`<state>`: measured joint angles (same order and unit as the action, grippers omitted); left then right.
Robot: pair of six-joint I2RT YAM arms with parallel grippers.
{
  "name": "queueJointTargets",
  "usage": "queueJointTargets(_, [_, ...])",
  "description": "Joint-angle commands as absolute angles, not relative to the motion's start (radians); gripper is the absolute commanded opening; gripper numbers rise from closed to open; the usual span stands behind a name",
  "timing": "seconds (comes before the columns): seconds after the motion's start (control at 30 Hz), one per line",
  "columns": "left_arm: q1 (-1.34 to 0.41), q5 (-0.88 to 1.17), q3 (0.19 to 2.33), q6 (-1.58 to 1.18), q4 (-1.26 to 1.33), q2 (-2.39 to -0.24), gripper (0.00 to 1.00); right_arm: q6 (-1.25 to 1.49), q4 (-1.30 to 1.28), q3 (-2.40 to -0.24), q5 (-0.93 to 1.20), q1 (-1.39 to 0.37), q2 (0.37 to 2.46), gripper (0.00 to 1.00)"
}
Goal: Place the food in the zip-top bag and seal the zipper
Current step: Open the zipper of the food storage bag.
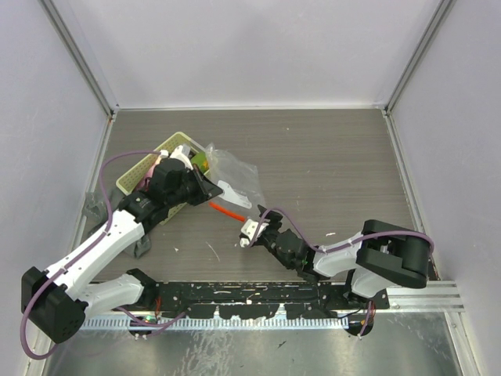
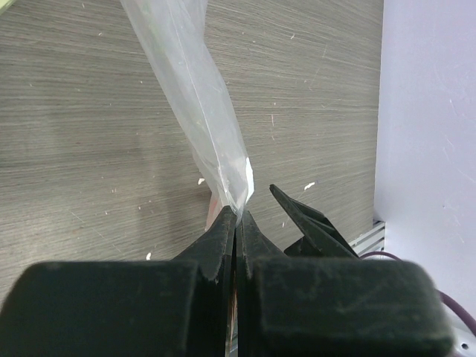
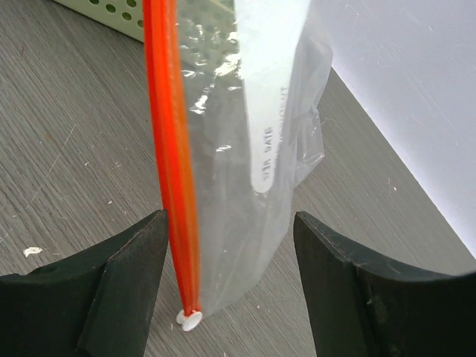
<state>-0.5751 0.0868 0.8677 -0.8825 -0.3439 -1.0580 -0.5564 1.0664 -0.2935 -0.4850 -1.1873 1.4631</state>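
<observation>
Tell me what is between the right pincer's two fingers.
The clear plastic zip-top bag, its red-orange zipper strip nearest one black finger, sits inside the open right pincer; the right wrist view shows it.

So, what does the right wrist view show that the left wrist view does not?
Only the right wrist view clearly shows the red-orange zipper, the print on the white label, a corner of the green basket, and the open right pincer with the zipper between its fingers. Only the left wrist view shows the left pincer shut on the bag. Both show the clear bag and the table.
</observation>
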Motion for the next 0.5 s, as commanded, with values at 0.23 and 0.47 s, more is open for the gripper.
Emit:
queueJointTargets(0.23, [-0.577, 0.091, 0.89, -0.901, -0.318, -1.063, 0.0, -0.594, 1.247, -0.314, -0.578, -1.213, 1.49, 0.73])
queueJointTargets(0.47, [-0.577, 0.095, 0.89, -0.89, -0.327, -1.064, 0.0, -0.624, 1.336, -0.3, -0.675, -1.213, 1.492, 0.66])
